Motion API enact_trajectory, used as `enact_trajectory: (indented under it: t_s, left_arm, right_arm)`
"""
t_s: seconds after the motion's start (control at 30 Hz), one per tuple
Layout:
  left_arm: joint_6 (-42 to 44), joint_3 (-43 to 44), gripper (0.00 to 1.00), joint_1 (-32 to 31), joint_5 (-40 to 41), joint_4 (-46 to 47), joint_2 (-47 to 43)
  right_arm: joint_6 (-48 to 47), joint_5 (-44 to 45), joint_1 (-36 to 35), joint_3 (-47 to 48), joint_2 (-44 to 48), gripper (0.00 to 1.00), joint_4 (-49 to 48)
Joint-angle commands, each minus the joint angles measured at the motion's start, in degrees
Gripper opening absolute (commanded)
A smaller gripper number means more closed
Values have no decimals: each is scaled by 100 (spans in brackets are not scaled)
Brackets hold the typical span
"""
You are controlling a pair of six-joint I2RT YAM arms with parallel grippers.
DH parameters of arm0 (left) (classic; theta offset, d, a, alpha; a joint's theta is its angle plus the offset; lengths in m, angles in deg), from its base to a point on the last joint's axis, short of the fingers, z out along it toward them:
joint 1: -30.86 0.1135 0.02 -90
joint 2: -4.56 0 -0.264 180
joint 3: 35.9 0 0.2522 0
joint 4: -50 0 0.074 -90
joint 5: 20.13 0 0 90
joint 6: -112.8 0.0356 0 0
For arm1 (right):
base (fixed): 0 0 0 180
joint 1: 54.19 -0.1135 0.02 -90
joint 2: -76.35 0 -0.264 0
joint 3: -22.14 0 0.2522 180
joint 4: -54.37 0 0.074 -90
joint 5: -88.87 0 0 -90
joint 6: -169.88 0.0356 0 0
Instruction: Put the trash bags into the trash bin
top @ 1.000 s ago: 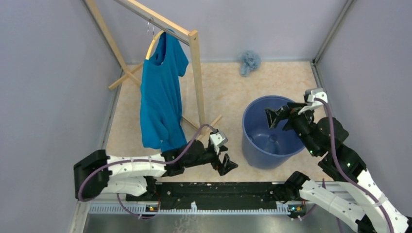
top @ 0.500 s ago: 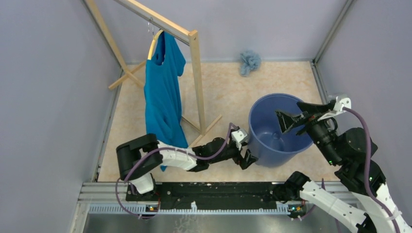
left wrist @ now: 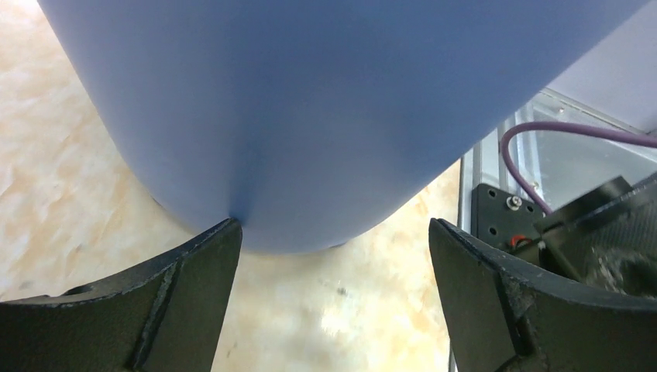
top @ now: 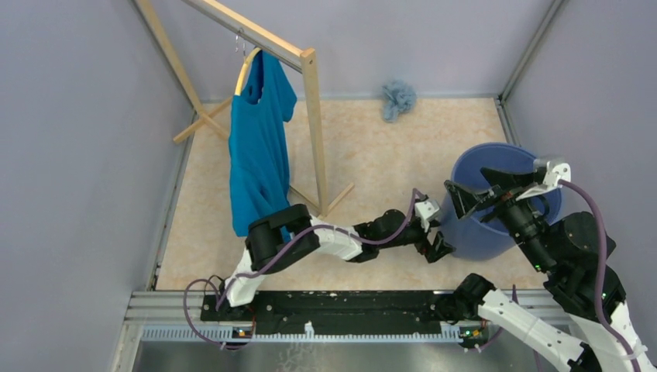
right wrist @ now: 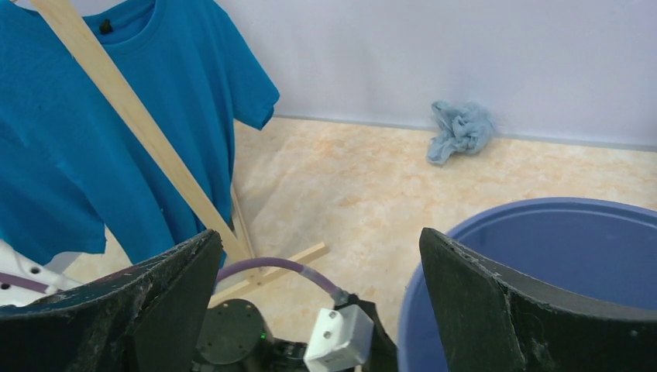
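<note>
Left gripper (left wrist: 333, 232): fingers (left wrist: 186, 294) spread wide, nothing held. They sit low against the outer wall of the trash bin (left wrist: 310, 116); the left tip looks to be touching the wall near the base, and the other is close, contact unclear. Right gripper (right wrist: 319, 235): also wide open and empty, hovering at the near rim of the bin and facing across the floor. The trash bag (top: 397, 99) lies as a crumpled pale-blue wad on the floor against the far wall, well apart from both grippers and from the bin, and has not yet been picked up. A teal T-shirt (top: 259, 155) hangs on a wooden rack (top: 314, 116) to the left, away from the bag. Judgement: the step in hand is the reach for the bag, with the left arm pushing the bin aside. Suggested procedure: lift the right gripper clear of the rim before extending, so the bin is not dragged or tipped. Come down over the middle of the wad and close on a thick bunch of folds, since thin film is likely to slip from a shallow pinch. Keep the left fingers light against the wall; a hard push could tip the bin.
</note>
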Motion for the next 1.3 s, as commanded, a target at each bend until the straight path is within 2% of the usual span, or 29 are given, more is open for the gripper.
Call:
enact_trajectory:
  t_s: [0.0,0.13,0.23,0.47,0.6,0.7,0.8,0.97,1.07,1.1,1.2,1.27]
  left_arm:
    - [117,887,97,-56,-498,239,536]
    - [258,970,97,-58,-326,-201,469]
    - [487,562,98,-60,17,-699,-141]
    - [500,-1163,98,-50,1128,-2017,-2503]
    - [208,-1785,99,-62,839,-3341,-3935]
    - [-25,-2539,99,-66,738,-3785,-5237]
    - [-178,-2916,99,-67,1143,-4592,-6606]
    - [-310,-3043,99,-67,1546,-6007,-8593]
    - [-283,-3010,99,-67,1646,-6617,-9322]
    - [-277,-2992,99,-67,1662,-6765,-9475]
    - [-325,-3009,99,-76,1477,-6742,-9804]
    - [-307,-3054,99,-76,1364,-6642,-9840]
  right_arm:
    - [-42,126,-50,288,122,99,72]
    - [-20,171,-52,299,131,99,100]
    - [-34,177,-49,280,91,99,34]
    - [-193,175,-51,147,-331,99,-449]
    - [-297,240,-46,172,-957,99,-778]
    - [-321,424,-50,404,-1911,99,-882]
    - [-360,750,-50,801,-3040,99,-900]
    - [-411,2147,-48,1304,-4944,99,-1161]
    - [-452,3085,159,1481,-5992,99,-1575]
    - [-310,3020,320,1619,-6364,98,-1549]
    - [8,2620,772,2246,-7462,83,-1306]
    - [-50,2741,863,2718,-8204,83,-1336]
